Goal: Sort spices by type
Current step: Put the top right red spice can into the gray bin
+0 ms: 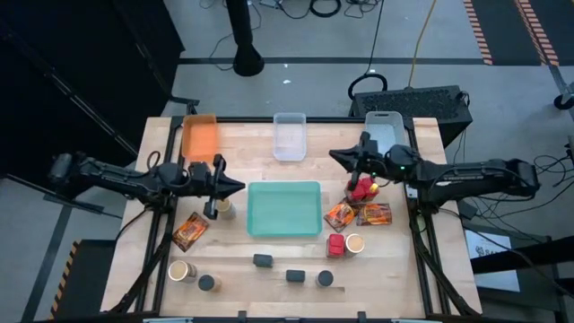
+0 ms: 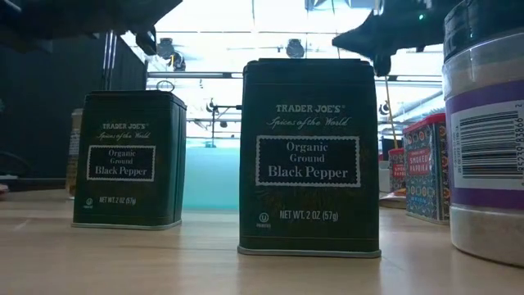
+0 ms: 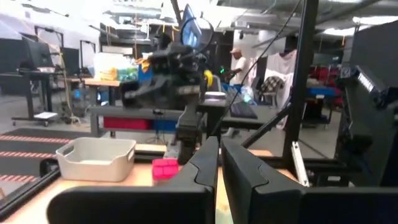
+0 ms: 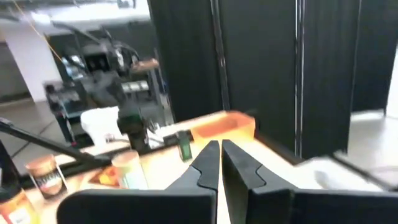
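The left hand (image 1: 235, 187) is above the left part of the wooden desk (image 1: 395, 278), just left of the teal tray (image 1: 284, 208), and its 2 fingers are pressed together and hold nothing. Under its tip stands a tan round jar (image 1: 224, 208). The right hand (image 1: 338, 157) is above the right part of the desk, near the blue bin (image 1: 384, 133), and its fingers are also closed and empty. Below this arm there are 2 red cubes (image 1: 362, 189). Near them lie 2 orange-red printed packets (image 1: 339, 215) (image 1: 374, 214), side by side. A little nearer stand another red cube (image 1: 335, 244) and a tan jar (image 1: 354, 243), just beside each other. On the left side lies 1 more printed packet (image 1: 189, 231), and nearer to the front edge a tan jar (image 1: 182, 271) with a dark jar (image 1: 207, 283) beside it. Along the near edge, in front of the tray, stand 3 dark items: a block (image 1: 262, 261), a second block (image 1: 295, 275) and a round jar (image 1: 325, 279). In the low view, 2 of the dark tins carry the label black pepper (image 2: 309, 156) (image 2: 127, 160). The orange bin (image 1: 200, 135) and the clear bin (image 1: 289, 135) are at the far edge; I see no spices in them.
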### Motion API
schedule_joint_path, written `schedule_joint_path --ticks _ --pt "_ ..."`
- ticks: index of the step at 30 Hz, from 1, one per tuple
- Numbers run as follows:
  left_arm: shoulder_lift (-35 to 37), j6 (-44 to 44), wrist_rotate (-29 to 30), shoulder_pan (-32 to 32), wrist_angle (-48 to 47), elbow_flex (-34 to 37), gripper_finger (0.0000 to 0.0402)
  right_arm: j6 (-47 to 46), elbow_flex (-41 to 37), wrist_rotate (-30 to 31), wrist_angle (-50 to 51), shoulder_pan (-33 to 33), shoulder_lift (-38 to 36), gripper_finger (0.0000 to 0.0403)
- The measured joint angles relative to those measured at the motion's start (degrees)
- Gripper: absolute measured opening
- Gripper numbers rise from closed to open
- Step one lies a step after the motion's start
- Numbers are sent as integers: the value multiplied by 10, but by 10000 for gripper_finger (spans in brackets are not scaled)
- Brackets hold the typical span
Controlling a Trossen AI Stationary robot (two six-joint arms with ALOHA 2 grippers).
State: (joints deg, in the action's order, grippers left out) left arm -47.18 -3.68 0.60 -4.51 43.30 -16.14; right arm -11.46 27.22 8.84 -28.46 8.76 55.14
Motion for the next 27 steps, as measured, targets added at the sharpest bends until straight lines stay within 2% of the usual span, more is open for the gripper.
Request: schedule_joint_path --ticks 6,10,17,21,23,27 --pt "-1 -111 0 -2 9 0 22 -32 26 -2 50 1 34 0" --pt "-6 -116 0 -2 -2 0 22 -27 61 -30 108 -15 53 0" --pt "-10 -124 1 -1 -9 0 22 0 129 -32 196 -61 91 0" --pt "21 -126 2 1 -93 0 22 -14 142 -32 254 -91 105 0" --pt "41 -126 18 0 -145 0 22 -37 143 -32 281 -111 107 0" --pt "71 -120 95 0 -195 0 22 -83 143 -32 320 -153 107 0"
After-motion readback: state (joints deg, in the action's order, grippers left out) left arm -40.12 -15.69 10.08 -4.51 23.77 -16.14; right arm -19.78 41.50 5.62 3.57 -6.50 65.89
